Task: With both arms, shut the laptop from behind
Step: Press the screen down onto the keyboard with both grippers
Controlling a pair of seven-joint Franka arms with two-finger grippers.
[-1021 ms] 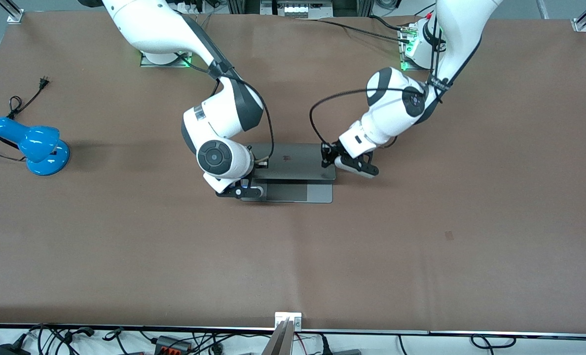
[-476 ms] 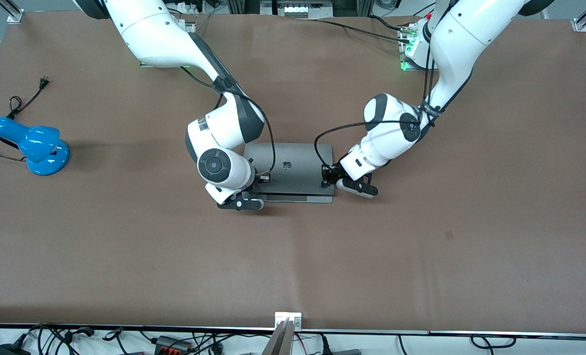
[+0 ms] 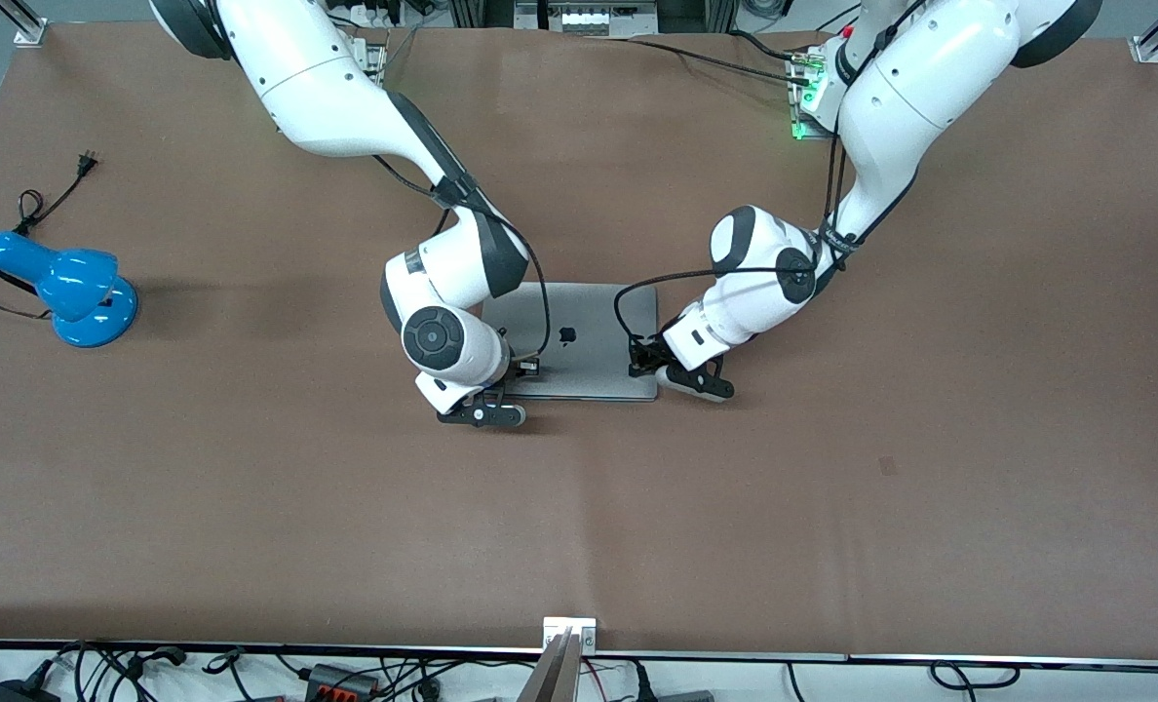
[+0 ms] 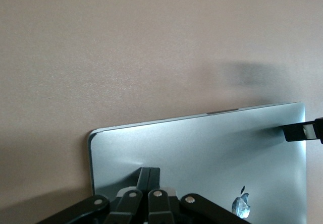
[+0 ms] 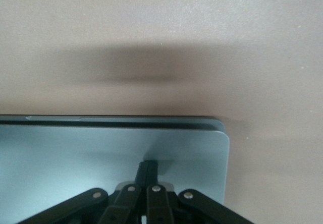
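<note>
The silver-grey laptop (image 3: 579, 336) lies at the table's middle with its lid down flat, apple logo up. In the right wrist view a thin dark seam shows between the lid (image 5: 101, 153) and the base. My left gripper (image 3: 640, 365) is shut and its tips rest on the lid near the corner toward the left arm's end; in the left wrist view the tips (image 4: 149, 173) touch the lid (image 4: 212, 148). My right gripper (image 3: 525, 368) is shut and its tips (image 5: 148, 166) press on the lid at the right arm's end.
A blue desk lamp (image 3: 62, 288) with its black cord and plug (image 3: 82, 164) lies at the right arm's end of the brown table (image 3: 832, 487). Cables and power strips hang along the table's near edge (image 3: 345, 673).
The lid has swung down from partly open to flat on the base. Both shut grippers have moved toward the front camera and downward with the lid.
</note>
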